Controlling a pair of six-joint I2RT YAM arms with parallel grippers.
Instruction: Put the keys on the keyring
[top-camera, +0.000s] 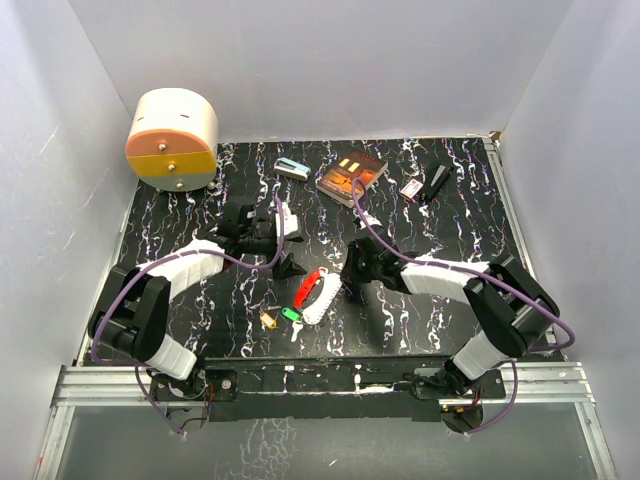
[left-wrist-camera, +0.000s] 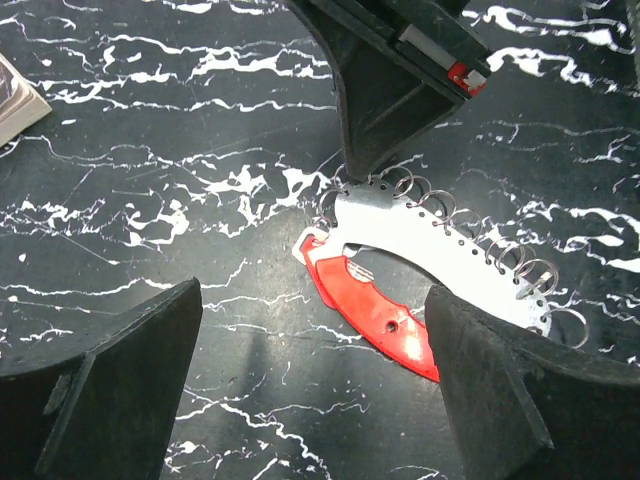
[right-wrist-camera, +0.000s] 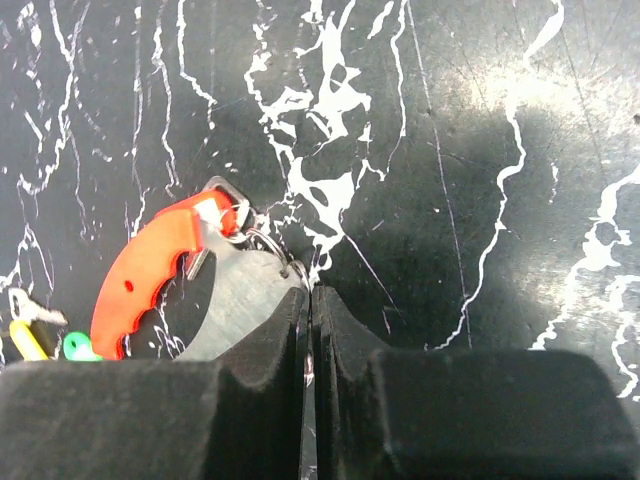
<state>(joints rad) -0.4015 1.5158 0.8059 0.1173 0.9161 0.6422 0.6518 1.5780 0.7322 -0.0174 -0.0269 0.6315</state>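
Note:
The keyring (top-camera: 318, 292) is a curved white plate with a red grip and a row of small metal rings, lying flat on the black marbled table. My right gripper (right-wrist-camera: 310, 292) is shut on one ring at the plate's (right-wrist-camera: 235, 300) edge, and a sliver of metal shows between its pads. In the left wrist view its fingers (left-wrist-camera: 385, 110) come down onto the ringed edge. My left gripper (left-wrist-camera: 312, 295) hangs open over the red grip (left-wrist-camera: 375, 315), holding nothing. A yellow key (top-camera: 268, 319) and a green key (top-camera: 291, 314) lie loose just in front of the keyring.
At the back lie a book (top-camera: 351, 172), a teal-and-white box (top-camera: 291, 168), a red-and-white box (top-camera: 411, 189) and a black object (top-camera: 436, 182). A cream and orange round container (top-camera: 172, 139) stands at the back left. White walls enclose the table.

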